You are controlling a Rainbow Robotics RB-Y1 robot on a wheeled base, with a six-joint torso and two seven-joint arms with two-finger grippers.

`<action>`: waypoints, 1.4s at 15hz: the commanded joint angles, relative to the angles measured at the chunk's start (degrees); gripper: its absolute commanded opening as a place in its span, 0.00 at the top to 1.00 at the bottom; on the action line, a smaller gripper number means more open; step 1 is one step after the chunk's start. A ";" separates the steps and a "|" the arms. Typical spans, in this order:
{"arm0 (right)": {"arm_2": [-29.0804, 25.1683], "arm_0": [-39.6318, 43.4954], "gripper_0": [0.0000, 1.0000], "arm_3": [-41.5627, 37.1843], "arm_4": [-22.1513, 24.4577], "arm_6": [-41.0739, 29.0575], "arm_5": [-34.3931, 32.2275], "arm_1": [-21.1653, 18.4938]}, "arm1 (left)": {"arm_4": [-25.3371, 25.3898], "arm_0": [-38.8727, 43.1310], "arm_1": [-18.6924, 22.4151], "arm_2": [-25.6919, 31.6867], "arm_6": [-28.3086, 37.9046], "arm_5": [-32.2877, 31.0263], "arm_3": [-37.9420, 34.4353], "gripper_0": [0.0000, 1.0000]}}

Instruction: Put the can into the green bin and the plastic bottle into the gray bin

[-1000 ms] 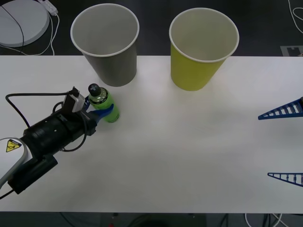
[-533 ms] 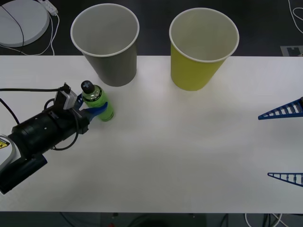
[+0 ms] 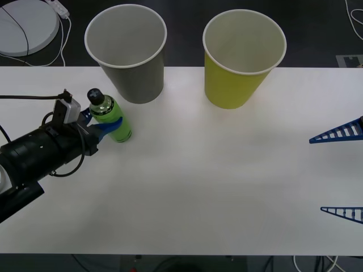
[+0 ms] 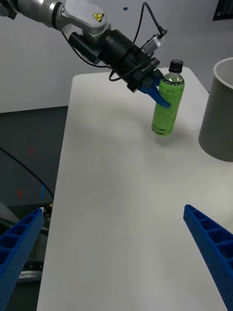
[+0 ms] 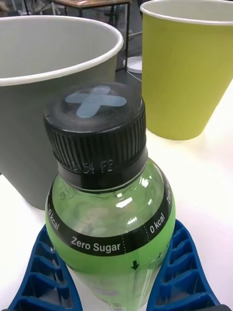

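Left pincer (image 3: 105,126) grips the plastic bottle (image 3: 109,118), its blue fingers (image 5: 41,279) clamped on both sides of the body, just beside the gray bin (image 3: 128,52). The bottle step is in hand; next it likely needs lifting above the gray rim before release. Right pincer (image 3: 340,173) waits wide open over the counter (image 3: 227,187), holding nothing.

There are two large tapered cup-shaped bins, one gray bin (image 3: 127,50) and one green bin (image 3: 243,56), one plastic bottle (image 3: 109,116) of green liquid, one white counter (image 3: 227,181), and two end effectors, left end effector (image 3: 96,127) and right end effector (image 3: 343,173).
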 commanded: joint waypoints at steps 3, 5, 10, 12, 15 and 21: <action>0.00 0.00 0.00 0.00 0.00 0.00 0.00 0.00 | -9.94 3.51 1.12 6.72 11.76 -6.87 -6.12 1.00; 0.00 0.00 0.00 0.00 0.00 0.00 0.00 0.00 | -14.68 5.62 1.12 11.03 17.39 -11.27 -9.72 1.00; 0.00 0.00 0.00 0.00 0.00 0.00 0.00 0.00 | -23.73 7.99 2.44 18.67 30.22 -20.05 -17.55 1.00; 0.00 0.00 0.00 0.00 0.00 0.00 0.00 0.00 | -24.26 8.17 3.06 21.40 34.18 -22.95 -19.74 1.00; 0.00 0.00 0.00 0.00 0.00 0.00 0.00 0.00 | -24.53 8.17 3.58 26.14 38.83 -28.40 -22.29 1.00; 0.00 0.00 0.00 0.00 0.00 0.00 0.00 0.00 | -24.00 7.20 4.29 31.94 41.03 -33.06 -23.08 1.00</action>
